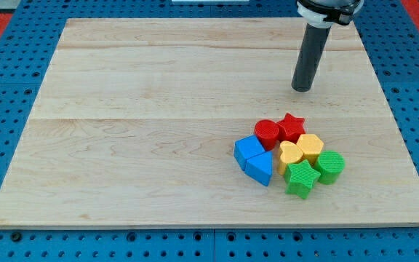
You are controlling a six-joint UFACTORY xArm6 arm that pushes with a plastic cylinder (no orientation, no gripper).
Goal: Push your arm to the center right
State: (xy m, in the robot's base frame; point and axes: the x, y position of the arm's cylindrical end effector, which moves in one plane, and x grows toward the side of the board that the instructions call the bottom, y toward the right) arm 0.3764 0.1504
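Tip [302, 89] near board's [158, 109] top right, holds nothing, touches no block. Red star [292, 126] just below, with block pile.

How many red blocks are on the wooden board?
2. The red cylinder sits at the cluster's upper left, and the red star is right beside it toward the view's right. My tip is above both, apart. None seems hidden.

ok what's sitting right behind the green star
The yellow blocks touch the green star at its far side, green cylinder beside. Their lower faces are hidden behind it.
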